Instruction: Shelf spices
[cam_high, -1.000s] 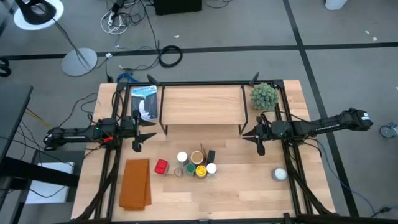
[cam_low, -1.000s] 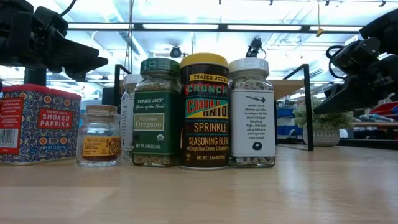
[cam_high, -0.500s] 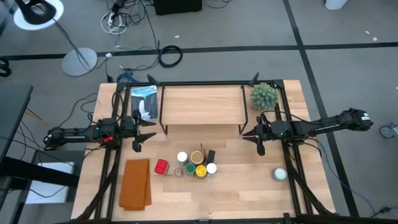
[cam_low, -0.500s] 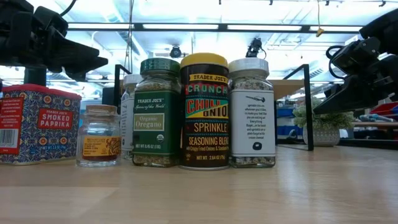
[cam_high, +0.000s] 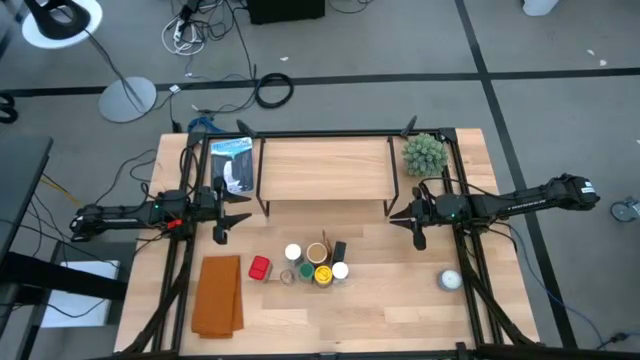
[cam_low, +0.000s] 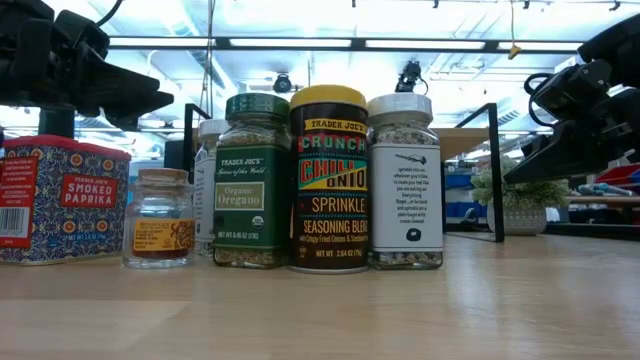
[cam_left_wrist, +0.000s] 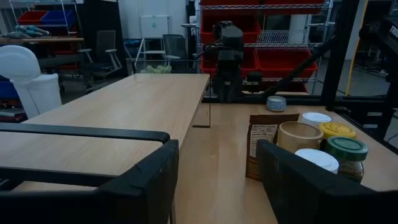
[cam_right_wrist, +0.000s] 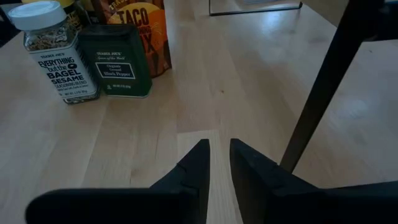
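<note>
A: Bench (cam_high: 400, 320) first: the shelf (cam_high: 324, 168) sits at its far edge with a bare top, and the spices (cam_high: 312, 264) are bunched in front of it, none up there yet.

B: And the arms?

A: The left tool (cam_high: 222, 214) hangs off the shelf's left end with its fingers spread, grasping nothing. The right tool (cam_high: 419, 219) hangs off the right end, fingers pinched nearly together, also empty.

B: So how should the first pick go?

A: I'd take an outer jar, since the cluster is packed tight. The red tin (cam_high: 260, 267) stands slightly apart on the left, an easy start for the left tool. The right one must spread its fingers before reaching for the white-lidded jar (cam_high: 340, 270).

B: Anything in the way?

A: The shelf's black legs (cam_high: 263, 207) stand near both tools, so lift high before crossing over. An orange cloth (cam_high: 218, 294) lies left of the spices, a spiky plant ball (cam_high: 424, 153) sits by the shelf's right end, and a white round object (cam_high: 450, 280) rests well right.
</note>
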